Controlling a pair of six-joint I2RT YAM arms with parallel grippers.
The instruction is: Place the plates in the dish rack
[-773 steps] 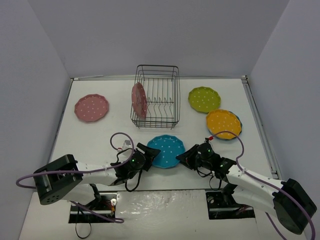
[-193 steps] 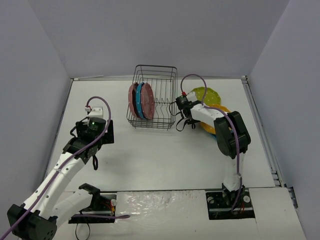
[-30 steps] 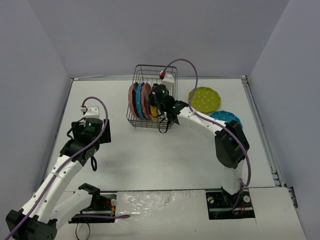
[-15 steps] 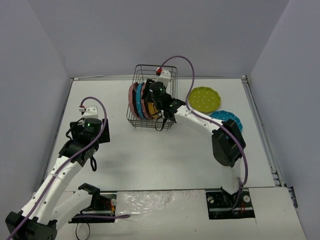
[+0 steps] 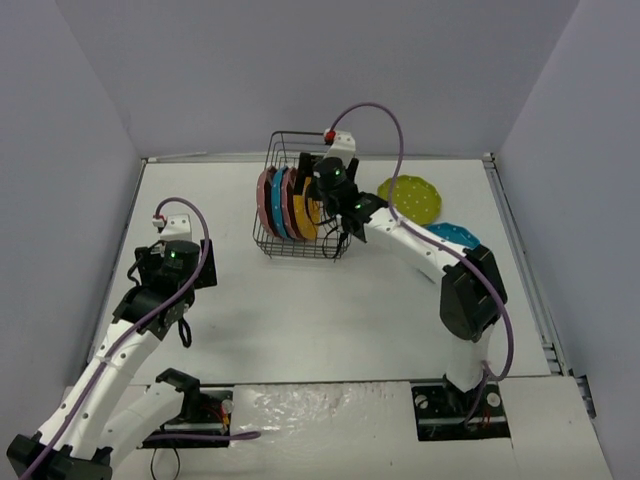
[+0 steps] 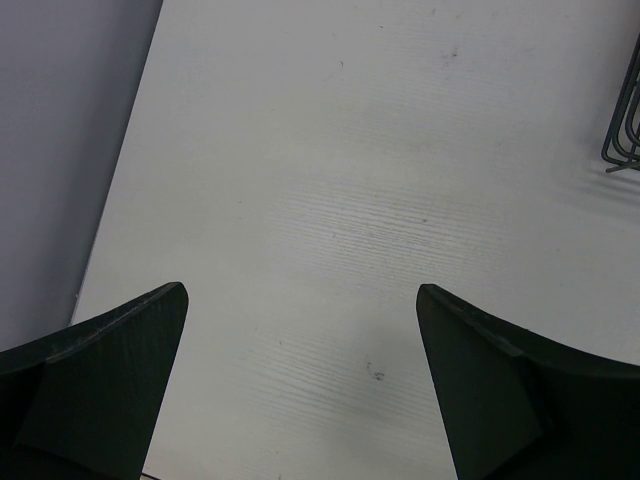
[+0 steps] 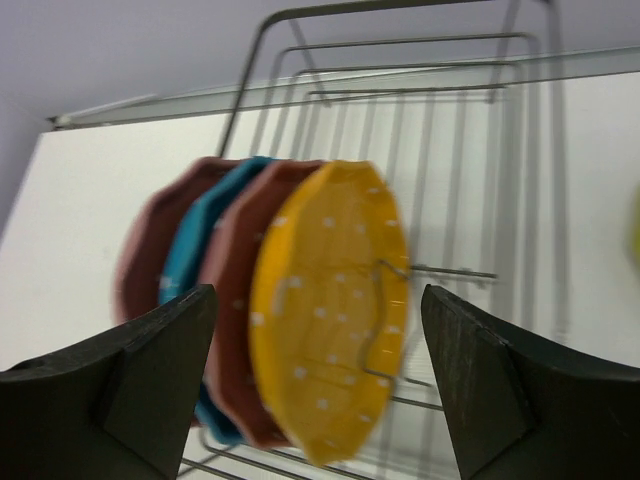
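The black wire dish rack (image 5: 335,150) holds several plates on edge: pink (image 5: 264,200), blue (image 5: 277,203), pink (image 5: 290,203) and orange (image 5: 306,210). My right gripper (image 5: 322,195) hovers over the rack, open. In the right wrist view its fingers (image 7: 160,350) stand wide on either side of the orange plate (image 7: 330,320) and touch nothing. A lime green plate (image 5: 410,198) and a blue plate (image 5: 455,238) lie flat on the table to the right. My left gripper (image 5: 172,272) is open over bare table at the left (image 6: 300,290).
White table (image 5: 330,310) walled in by grey panels. The right arm reaches from its base across the green and blue plates' near side. A corner of the rack (image 6: 625,130) shows at the right edge of the left wrist view.
My right gripper has opened and let go of the orange plate, which now stands in the rack beside the pink one. The gripper has drawn back a little. The left arm barely shifted.
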